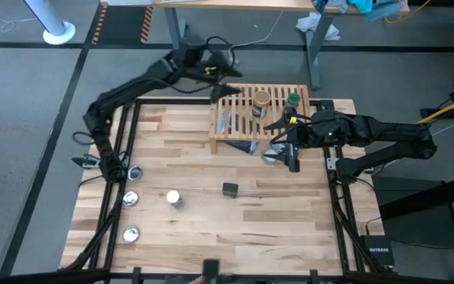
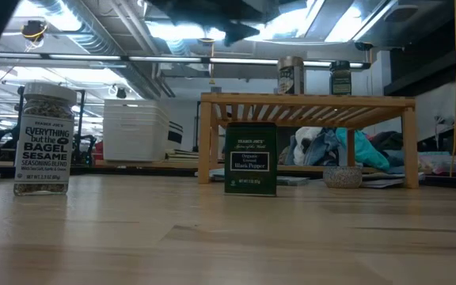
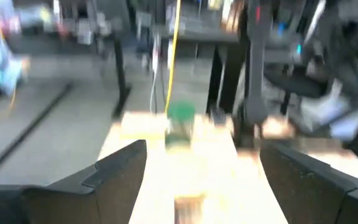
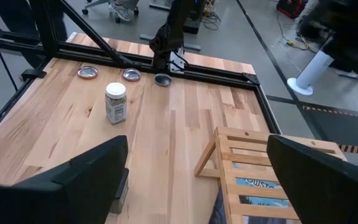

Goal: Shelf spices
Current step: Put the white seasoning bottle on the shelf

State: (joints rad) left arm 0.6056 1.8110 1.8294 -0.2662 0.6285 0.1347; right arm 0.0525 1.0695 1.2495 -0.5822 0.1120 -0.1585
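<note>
The shelf (image 1: 247,118) of light wooden slats stands on the table's far side. On its top stand a tan-brown jar (image 1: 262,100) and a green-lidded jar (image 1: 292,100). A clear white-capped jar (image 1: 173,198) and a dark squarish tin (image 1: 229,189) stand on the tabletop, nearer the front. My left gripper (image 1: 225,88) hangs open over the shelf's far left corner, apart from the green-lidded jar (image 3: 180,124) that lies ahead of it. My right gripper (image 1: 284,156) waits open in the air at the shelf's near right corner, with nothing between its fingers.
Three flat silver round pieces (image 1: 135,172), (image 1: 130,199), (image 1: 131,233) lie near the table's left edge. Black frame rails (image 1: 117,150) run along the table's sides. Bare wood lies between the tin and the shelf's front.
</note>
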